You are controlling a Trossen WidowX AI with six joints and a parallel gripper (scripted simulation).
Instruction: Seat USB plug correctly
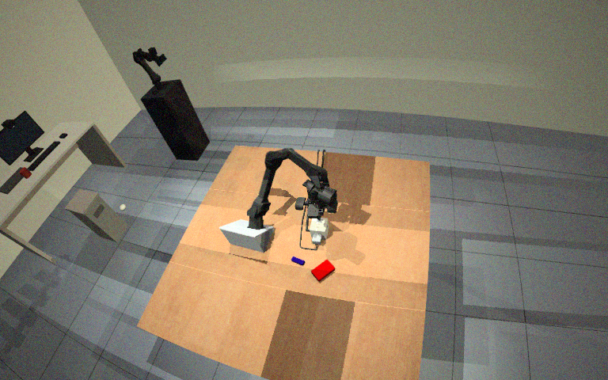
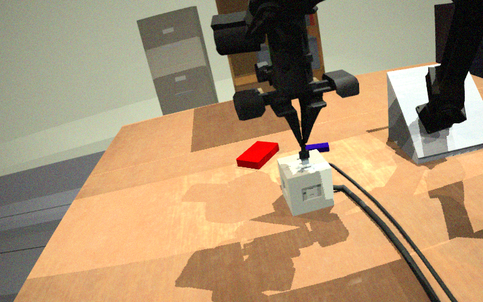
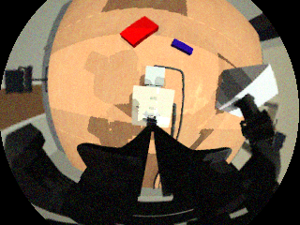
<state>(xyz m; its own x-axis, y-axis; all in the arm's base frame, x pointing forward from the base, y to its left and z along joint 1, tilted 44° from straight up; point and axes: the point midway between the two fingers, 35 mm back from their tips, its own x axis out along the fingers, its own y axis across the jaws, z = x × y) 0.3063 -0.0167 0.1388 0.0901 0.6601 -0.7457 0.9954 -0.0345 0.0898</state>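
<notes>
The end effector [image 2: 303, 144] points straight down over the power cube [image 2: 307, 185], its fingers [image 2: 297, 128] drawn narrow and clamped on the dark USB plug [image 2: 304, 155], which stands upright in the socket on the cube's top face. The cube sits on the counter [image 2: 142, 220], near a red block [image 2: 257, 154] and a small blue block [image 2: 317, 146]

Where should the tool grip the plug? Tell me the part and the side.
Grip the plug by its dark body, coming straight down from above. It stands upright out of the cube's top socket, so only that stub is exposed. The tool is shut on it this way now.
</notes>
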